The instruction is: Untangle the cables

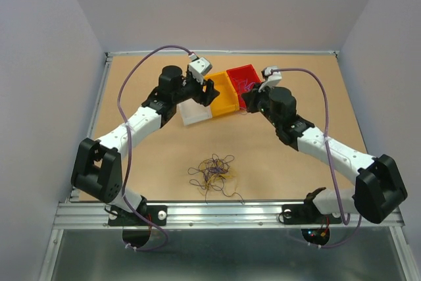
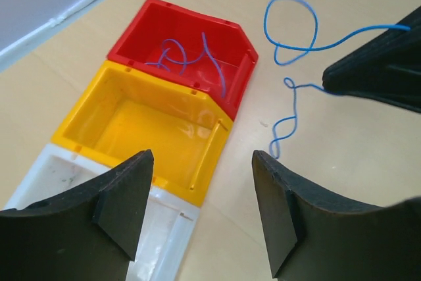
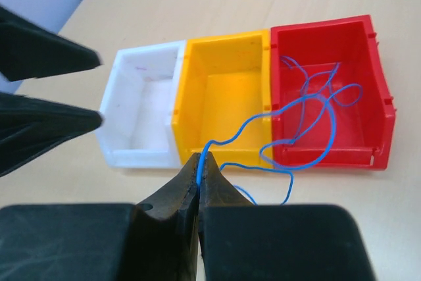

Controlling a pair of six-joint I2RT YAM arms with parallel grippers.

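The tangle of thin purple, yellow and dark cables (image 1: pixel 214 174) lies on the table near the front edge, with neither gripper near it. My right gripper (image 3: pixel 200 166) is shut on one thin blue cable (image 3: pixel 309 106), which loops from its tips over the front wall of the red bin (image 3: pixel 378 97). That same cable (image 2: pixel 293 44) hangs in curls in the left wrist view beside the right gripper's fingers (image 2: pixel 388 64). A blue strand (image 2: pixel 174 54) lies inside the red bin (image 2: pixel 191 14). My left gripper (image 2: pixel 202 159) stands open and empty over the near corner of the yellow bin (image 2: pixel 158 83).
Three bins stand in a row at the back: white (image 1: pixel 195 113), yellow (image 1: pixel 223 93), red (image 1: pixel 245 78). Both grippers (image 1: pixel 209 91) (image 1: pixel 250 100) hover close together at the bins. Walls rise behind and at the sides of the table.
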